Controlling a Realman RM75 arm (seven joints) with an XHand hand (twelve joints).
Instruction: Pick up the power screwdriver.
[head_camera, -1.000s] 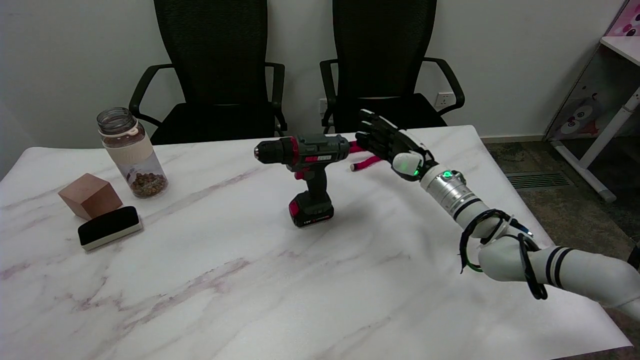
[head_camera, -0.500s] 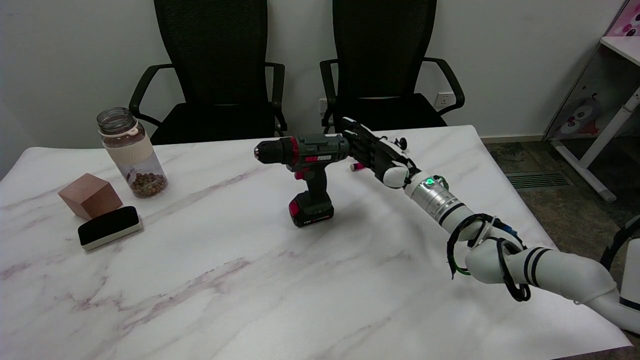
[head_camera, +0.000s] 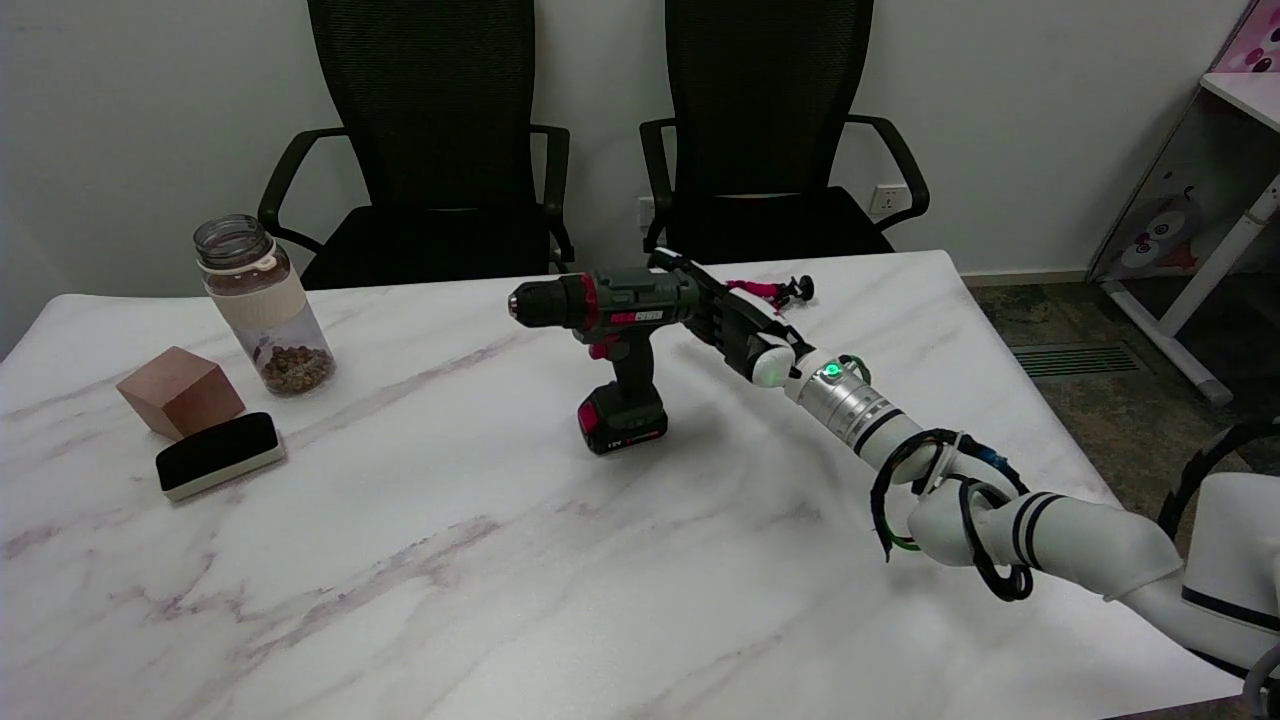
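The power screwdriver (head_camera: 628, 306), dark grey with red trim and a red-and-black battery base, stands upright on the marble table (head_camera: 480, 560) near its middle, chuck pointing left. My right hand (head_camera: 727, 318) reaches in from the lower right with its fingers stretched out and apart. The fingertips (head_camera: 672, 266) lie at the rear end of the tool's body, just behind it. Whether they touch it I cannot tell. Nothing is held in the hand. The tool's handle is free.
A pink-and-black flexible object (head_camera: 768, 291) lies just behind my hand. At the left stand a glass jar (head_camera: 262, 300) with brown contents, a brown cube (head_camera: 180, 391) and a black eraser (head_camera: 220, 455). Two black chairs (head_camera: 440, 130) stand beyond the far edge.
My right hand has moved left and a little forward, from beside the pink object to the rear of the screwdriver. The screwdriver has not moved.
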